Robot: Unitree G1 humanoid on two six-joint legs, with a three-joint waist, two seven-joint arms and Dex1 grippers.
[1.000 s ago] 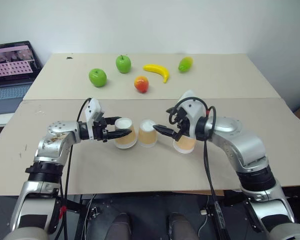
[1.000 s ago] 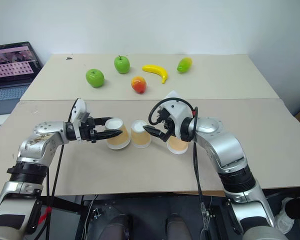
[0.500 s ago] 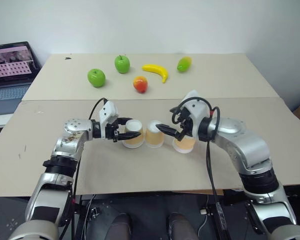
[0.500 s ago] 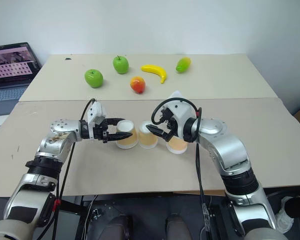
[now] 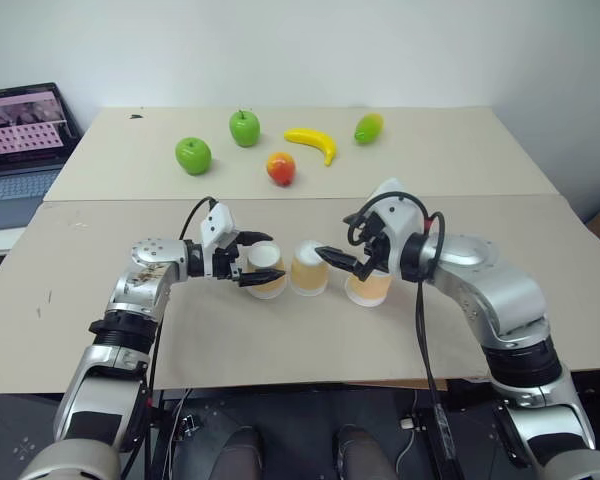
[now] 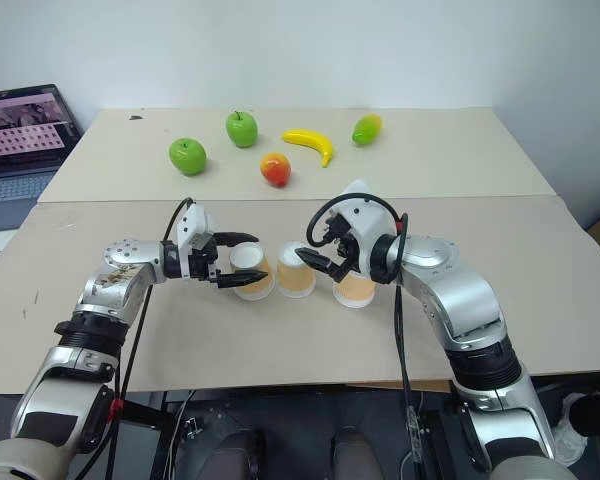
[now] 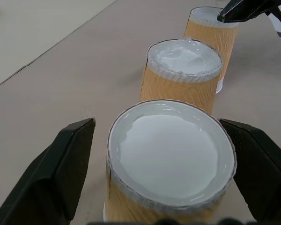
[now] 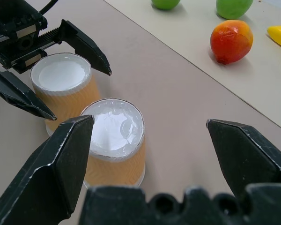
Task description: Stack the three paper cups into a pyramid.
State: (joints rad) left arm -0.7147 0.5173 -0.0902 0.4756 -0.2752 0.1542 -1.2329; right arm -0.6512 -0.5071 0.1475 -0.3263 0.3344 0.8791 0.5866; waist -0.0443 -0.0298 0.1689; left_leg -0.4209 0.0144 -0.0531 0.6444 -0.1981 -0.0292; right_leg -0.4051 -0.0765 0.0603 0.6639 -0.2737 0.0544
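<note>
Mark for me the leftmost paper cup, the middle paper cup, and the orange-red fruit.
leftmost paper cup (image 5: 267,259), left eye view, on its white upturned end.
middle paper cup (image 5: 309,274), left eye view, on its tan side wall.
orange-red fruit (image 8: 231,41), right wrist view, on the middle of its skin.

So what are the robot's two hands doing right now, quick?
Left hand: open, fingers either side of the leftmost upside-down tan-orange paper cup, not gripping.
Right hand: open, holding nothing.
</note>
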